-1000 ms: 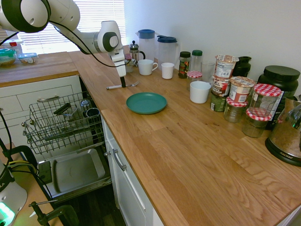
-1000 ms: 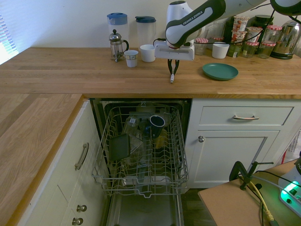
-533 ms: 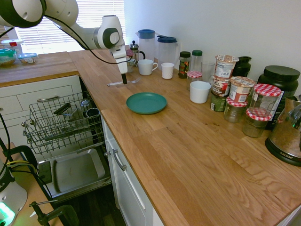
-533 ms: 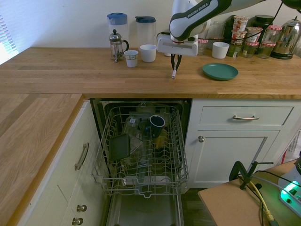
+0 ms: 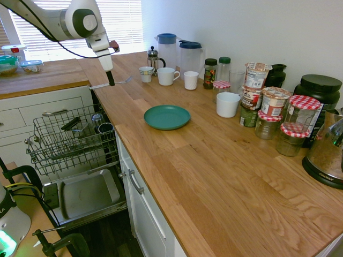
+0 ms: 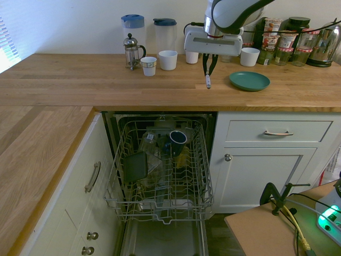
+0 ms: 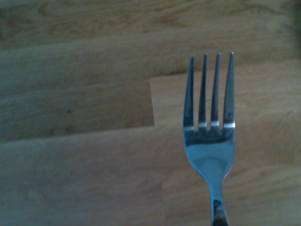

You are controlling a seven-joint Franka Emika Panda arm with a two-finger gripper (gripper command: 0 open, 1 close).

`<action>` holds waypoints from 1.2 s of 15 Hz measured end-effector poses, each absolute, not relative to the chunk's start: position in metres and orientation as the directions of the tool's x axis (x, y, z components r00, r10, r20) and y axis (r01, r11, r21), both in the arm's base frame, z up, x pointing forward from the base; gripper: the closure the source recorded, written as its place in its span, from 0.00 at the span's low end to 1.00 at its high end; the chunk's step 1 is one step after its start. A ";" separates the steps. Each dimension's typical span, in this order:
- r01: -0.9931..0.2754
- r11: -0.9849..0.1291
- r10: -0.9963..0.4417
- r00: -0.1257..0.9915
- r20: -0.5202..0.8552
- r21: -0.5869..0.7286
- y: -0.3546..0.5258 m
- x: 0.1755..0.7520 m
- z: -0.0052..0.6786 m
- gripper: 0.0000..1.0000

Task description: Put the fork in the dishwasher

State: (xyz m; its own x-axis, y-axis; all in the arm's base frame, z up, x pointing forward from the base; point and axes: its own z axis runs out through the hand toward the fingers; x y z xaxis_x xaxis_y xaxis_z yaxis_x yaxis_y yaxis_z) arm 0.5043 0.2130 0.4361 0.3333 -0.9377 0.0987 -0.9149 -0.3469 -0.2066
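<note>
My gripper point(image 5: 110, 81) is shut on the fork point(image 5: 121, 81), a slim silver one held roughly level above the wooden countertop point(image 5: 214, 160), close to its edge over the dishwasher. From the other side the fork point(image 6: 208, 81) shows end-on below the gripper point(image 6: 208, 68). Up close, the fork's tines point(image 7: 209, 136) hang over bare wood. The dishwasher stands open, its grey wire rack point(image 5: 69, 140) pulled out with dishes in it above the lowered door panel point(image 5: 86, 195). The rack point(image 6: 160, 170) sits below the counter edge, down and left of the gripper in the second exterior view.
A teal plate point(image 5: 166, 116) lies on the counter near the edge. Two mugs point(image 5: 167, 76), a small cup point(image 5: 145, 74), a French press point(image 5: 153, 58) and two pitchers point(image 5: 191, 56) line the back. Jars point(image 5: 273, 115) crowd the right. White drawers point(image 6: 277, 132) flank the dishwasher.
The gripper has lifted the fork off the counter and carried it toward the counter edge above the dishwasher rack.
</note>
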 end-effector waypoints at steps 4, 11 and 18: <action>-0.904 -0.355 -0.935 0.345 0.087 -0.239 0.248 0.467 0.426 1.00; -0.892 -0.379 -0.925 0.370 0.082 -0.248 0.282 0.442 0.414 1.00; -0.893 -0.393 -0.919 0.381 0.098 -0.218 0.349 0.359 0.369 1.00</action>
